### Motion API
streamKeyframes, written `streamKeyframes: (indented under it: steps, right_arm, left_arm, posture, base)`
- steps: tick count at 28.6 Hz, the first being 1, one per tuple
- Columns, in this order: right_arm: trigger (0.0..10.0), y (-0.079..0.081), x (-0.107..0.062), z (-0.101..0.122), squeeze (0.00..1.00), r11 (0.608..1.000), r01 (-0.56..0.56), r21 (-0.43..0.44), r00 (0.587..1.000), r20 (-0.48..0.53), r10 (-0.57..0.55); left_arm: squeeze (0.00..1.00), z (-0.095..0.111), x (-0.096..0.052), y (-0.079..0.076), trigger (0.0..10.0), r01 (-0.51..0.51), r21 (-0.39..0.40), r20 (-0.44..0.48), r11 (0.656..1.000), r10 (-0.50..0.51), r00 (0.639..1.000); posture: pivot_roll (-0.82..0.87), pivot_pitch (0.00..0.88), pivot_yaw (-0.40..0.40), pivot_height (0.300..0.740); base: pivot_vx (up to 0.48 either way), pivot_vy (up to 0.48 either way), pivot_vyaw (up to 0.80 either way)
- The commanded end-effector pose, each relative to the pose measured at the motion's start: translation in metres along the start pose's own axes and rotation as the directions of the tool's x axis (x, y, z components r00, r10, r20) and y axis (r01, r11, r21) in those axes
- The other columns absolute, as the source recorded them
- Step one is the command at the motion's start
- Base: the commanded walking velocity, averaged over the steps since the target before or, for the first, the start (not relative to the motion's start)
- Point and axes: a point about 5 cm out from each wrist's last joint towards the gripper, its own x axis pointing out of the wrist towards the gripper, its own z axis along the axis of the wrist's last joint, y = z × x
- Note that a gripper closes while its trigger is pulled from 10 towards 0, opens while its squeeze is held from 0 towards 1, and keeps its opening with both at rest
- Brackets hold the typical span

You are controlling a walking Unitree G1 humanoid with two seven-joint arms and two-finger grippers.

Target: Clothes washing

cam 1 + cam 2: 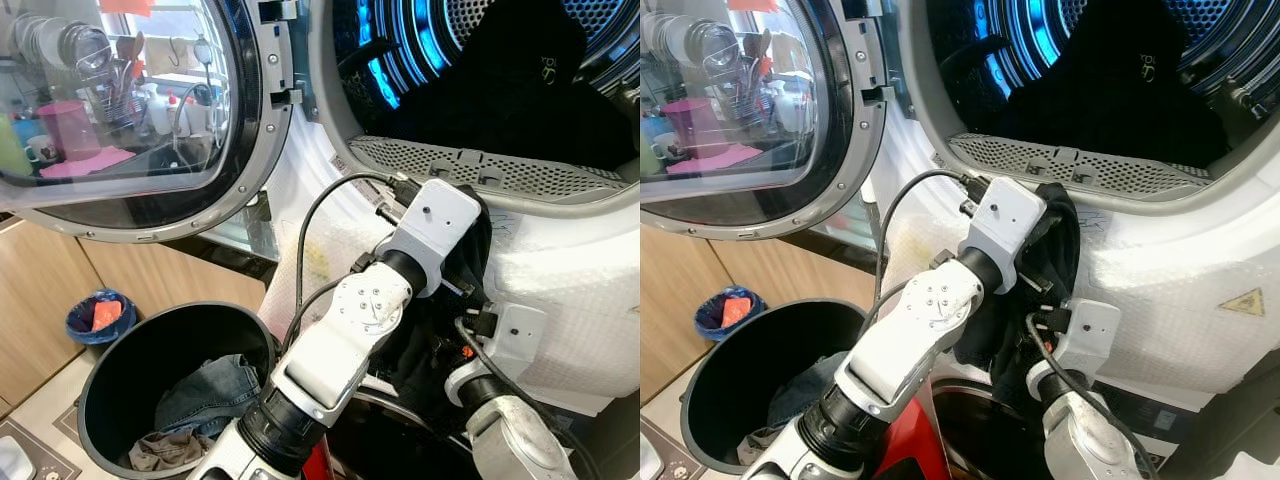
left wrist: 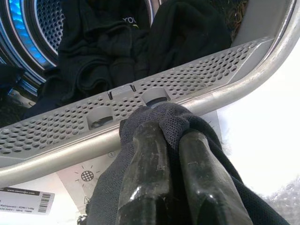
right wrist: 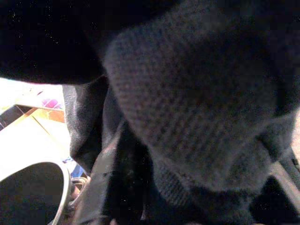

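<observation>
A black bucket with jeans inside is seen nearest, on the floor. Above it, a dark garment is pinched between the left gripper fingers just below the washer's perforated rim. The right gripper is buried in the same cloth; its finger state cannot be told. More dark clothes lie in the drum beyond.

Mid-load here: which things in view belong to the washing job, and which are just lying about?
Job: dark garment pinched in left hand; right hand; open drum; laundry bucket.
Lying about: blue bin; dish rack seen through door.
</observation>
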Motion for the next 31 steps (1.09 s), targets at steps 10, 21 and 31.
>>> streamKeyframes:
  steps: [10,21,31]
  right_arm:
    - [0.0,-0.003,0.002,-0.002,0.0,1.0,0.022,0.013,1.0,-0.002,-0.022]
    - [0.0,-0.007,0.007,0.003,0.0,0.995,0.06,0.078,0.998,0.025,-0.063]
    - [0.0,-0.004,0.009,0.007,0.0,0.992,0.047,0.12,0.998,0.045,-0.053]
  left_arm:
    - [0.0,0.047,0.01,-0.024,10.0,0.054,-0.077,0.176,0.996,-0.04,0.984]
    - [0.0,0.047,0.008,-0.025,10.0,0.076,-0.077,0.192,0.994,-0.06,0.98]
    - [1.0,0.047,0.007,-0.029,10.0,0.172,-0.152,0.2,0.973,-0.14,0.97]
  posture:
    - [-0.11,0.0,0.051,0.74]
    - [-0.1,0.0,0.05,0.74]
    - [-0.1,0.0,0.05,0.74]
  base:
    - [0.0,0.0,0.0]
    - [0.0,0.0,0.0]
    - [0.0,0.0,0.0]
